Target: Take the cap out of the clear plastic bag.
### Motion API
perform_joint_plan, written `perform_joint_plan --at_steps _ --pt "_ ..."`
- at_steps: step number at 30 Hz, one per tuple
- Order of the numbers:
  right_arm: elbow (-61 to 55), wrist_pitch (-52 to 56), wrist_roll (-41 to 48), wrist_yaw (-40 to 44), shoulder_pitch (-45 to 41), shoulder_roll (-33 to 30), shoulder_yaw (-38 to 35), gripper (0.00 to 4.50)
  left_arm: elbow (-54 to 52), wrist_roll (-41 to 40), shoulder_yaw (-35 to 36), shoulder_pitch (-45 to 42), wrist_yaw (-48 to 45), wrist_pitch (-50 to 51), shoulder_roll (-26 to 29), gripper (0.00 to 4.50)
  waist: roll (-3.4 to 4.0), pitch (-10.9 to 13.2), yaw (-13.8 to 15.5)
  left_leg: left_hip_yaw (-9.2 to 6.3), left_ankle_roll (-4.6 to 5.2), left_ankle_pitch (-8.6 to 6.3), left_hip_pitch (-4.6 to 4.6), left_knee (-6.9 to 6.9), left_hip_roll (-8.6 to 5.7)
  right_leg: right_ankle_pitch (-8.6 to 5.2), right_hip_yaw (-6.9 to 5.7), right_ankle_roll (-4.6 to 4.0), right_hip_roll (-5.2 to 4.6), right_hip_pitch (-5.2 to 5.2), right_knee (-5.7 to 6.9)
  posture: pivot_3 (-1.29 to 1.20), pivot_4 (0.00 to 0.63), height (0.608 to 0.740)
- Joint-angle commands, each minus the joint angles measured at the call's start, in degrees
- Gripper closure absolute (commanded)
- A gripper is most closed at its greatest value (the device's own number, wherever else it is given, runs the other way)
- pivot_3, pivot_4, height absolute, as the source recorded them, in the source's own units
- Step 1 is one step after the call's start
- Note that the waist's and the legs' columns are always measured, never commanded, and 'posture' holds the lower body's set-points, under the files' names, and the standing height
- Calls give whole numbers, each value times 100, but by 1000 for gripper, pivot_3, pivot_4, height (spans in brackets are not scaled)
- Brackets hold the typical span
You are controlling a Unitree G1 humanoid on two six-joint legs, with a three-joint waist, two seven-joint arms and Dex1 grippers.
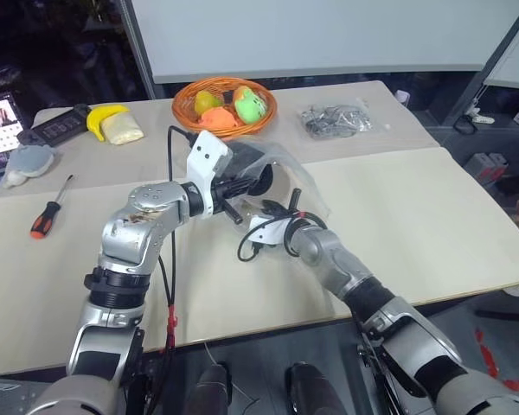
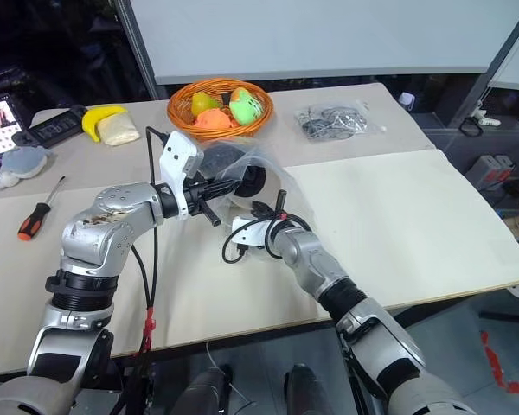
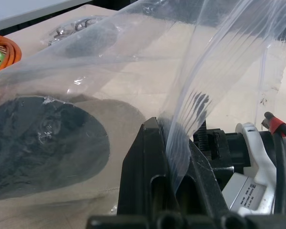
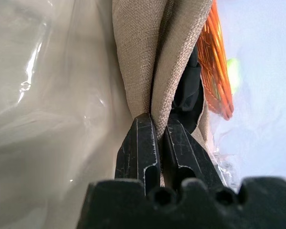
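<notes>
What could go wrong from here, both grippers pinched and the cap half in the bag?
1. The right gripper pinches only a thin fold of the cap; the fabric may slip out as it pulls.
2. The left gripper holds just a strip of the clear plastic bag; the thin film could tear or slide free, so the bag follows the cap.
3. The orange basket sits close behind; a dragged bag might nudge it.

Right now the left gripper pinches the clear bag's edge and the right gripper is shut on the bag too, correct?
Not quite. The right gripper is shut on the cap, its beige fabric pinched between the fingers in the right wrist view. The left gripper does pinch the clear plastic bag.
</notes>
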Motion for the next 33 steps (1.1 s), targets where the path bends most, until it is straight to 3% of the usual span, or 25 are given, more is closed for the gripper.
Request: perform_joint_plan --at_steps 1,6,11,14,19,25,28,33 --pt "-128 -107 17 25 8 50 -137 4449 -208 -60 66 -47 17 -56 46 4500 0 0 -11 0 0 0 -1 0 0 0 0 0 0 0 0 0 150 740" --pt "-347 -314 215 134 72 31 -277 4449 -237 15 -22 16 -6 -111 85 4500 0 0 -19 0 0 0 0 0 0 0 0 0 0 0 0 0 150 740" --pt "-1716 -50 815 738 476 -151 -935 4449 -425 7 -104 94 -48 -75 150 4500 0 0 -17 0 0 0 -5 -1 0 0 1 0 0 -3 -1 0 150 740" --pt "-2723 503 1278 1443 745 -330 -1374 4449 -444 17 -121 166 -54 -90 168 4500 0 0 -10 0 0 0 -9 1 0 0 1 1 -1 -4 -1 0 150 740" --pt "-4552 1834 2771 2889 1002 -440 -1981 4449 -479 -21 -121 256 -75 -66 164 4500 0 0 -21 0 1 -1 -7 1 0 0 1 2 0 -3 -1 0 150 740" --pt "-5608 3202 3317 3817 1282 -844 -1568 4449 -395 -47 -158 250 -67 -110 114 4500 0 0 16 0 2 -1 -5 5 0 -1 0 2 -1 1 -2 0 150 740" --pt "-5511 3092 2788 3706 1405 -1049 -1010 4449 -360 -54 -179 230 -69 -127 98 4500 0 0 26 0 2 -1 -4 4 0 -1 -1 2 0 0 -1 0 150 740" --pt "-4332 1726 217 2662 1405 -1743 363 4449 -297 -76 -193 210 -91 -140 121 4500 0 0 31 2 1 -1 -1 4 0 -1 0 3 0 -2 0 0 150 740"
